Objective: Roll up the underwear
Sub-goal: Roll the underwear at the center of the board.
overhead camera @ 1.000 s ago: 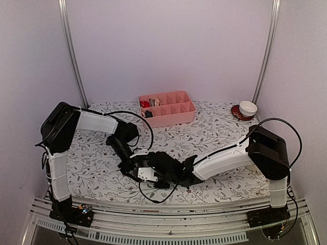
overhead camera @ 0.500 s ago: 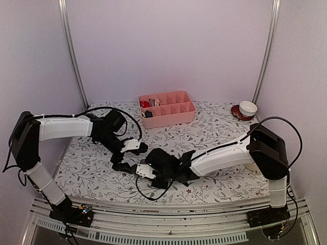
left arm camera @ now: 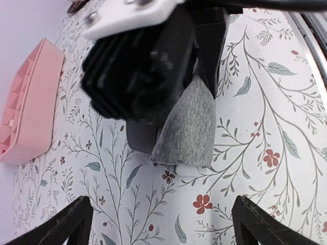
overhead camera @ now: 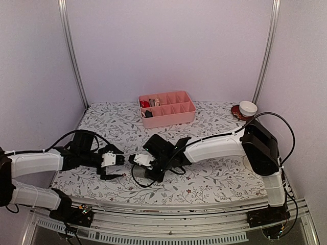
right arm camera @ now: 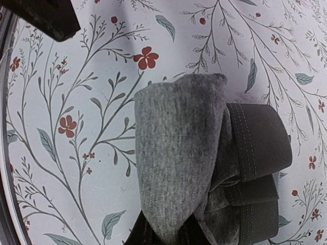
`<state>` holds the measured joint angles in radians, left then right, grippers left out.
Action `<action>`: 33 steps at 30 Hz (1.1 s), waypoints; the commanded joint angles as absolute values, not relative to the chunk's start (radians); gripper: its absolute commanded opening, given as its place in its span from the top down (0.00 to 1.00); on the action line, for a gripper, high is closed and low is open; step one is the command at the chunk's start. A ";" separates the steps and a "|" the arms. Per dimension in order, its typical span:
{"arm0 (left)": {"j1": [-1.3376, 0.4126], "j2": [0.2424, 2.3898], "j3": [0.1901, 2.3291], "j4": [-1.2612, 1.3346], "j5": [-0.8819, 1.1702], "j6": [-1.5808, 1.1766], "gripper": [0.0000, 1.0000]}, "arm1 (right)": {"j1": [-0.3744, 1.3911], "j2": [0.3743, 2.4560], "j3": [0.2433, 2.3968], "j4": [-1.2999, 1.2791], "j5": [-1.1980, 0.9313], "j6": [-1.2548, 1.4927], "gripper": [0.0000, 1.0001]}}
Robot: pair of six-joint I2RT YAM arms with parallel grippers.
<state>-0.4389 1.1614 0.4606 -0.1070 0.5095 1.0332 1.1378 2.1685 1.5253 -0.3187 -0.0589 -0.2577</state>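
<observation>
Right wrist: right jaws clamped on rolled grey underwear (right arm camera: 179, 153), dark waistband (right arm camera: 255, 148) alongside; left jaws wide apart.

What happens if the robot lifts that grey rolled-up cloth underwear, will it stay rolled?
The grey rolled-up cloth underwear is soft knit, so it would probably sag, not hold stiff. Its folds look loose around the dark waistband, so it may unroll. Its fuzzy surface probably won't slip.
</observation>
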 commanded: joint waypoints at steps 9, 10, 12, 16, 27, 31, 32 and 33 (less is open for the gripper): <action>-0.658 1.178 0.316 0.253 0.236 1.198 0.16 | 0.996 2.327 1.684 -0.571 -0.460 -0.126 0.97; -0.684 1.194 0.308 0.277 0.206 1.212 0.18 | 0.989 2.333 1.691 -0.582 -0.470 -0.122 0.97; -0.722 1.235 0.302 0.327 0.151 1.221 0.21 | 0.982 2.339 1.705 -0.597 -0.493 -0.118 0.97; -0.768 1.329 0.302 0.419 0.065 1.228 0.30 | 0.970 2.339 1.728 -0.617 -0.525 -0.115 0.97; -0.856 1.468 0.325 0.541 -0.062 1.191 0.43 | 0.959 2.405 1.781 -0.649 -0.532 -0.106 0.97; -0.860 1.486 0.337 0.536 -0.078 1.163 0.55 | 0.959 2.404 1.785 -0.654 -0.523 -0.106 0.97; -0.861 1.492 0.342 0.530 -0.084 1.156 0.61 | 0.959 2.403 1.786 -0.655 -0.522 -0.106 0.97; -0.861 1.499 0.351 0.522 -0.090 1.146 0.67 | 0.960 2.401 1.786 -0.655 -0.522 -0.106 0.97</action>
<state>-0.8474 1.4746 0.3180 0.5121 -0.0528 1.1870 0.9615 2.3386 1.7947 -0.5678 -0.5613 -0.1181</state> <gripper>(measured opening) 0.426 0.110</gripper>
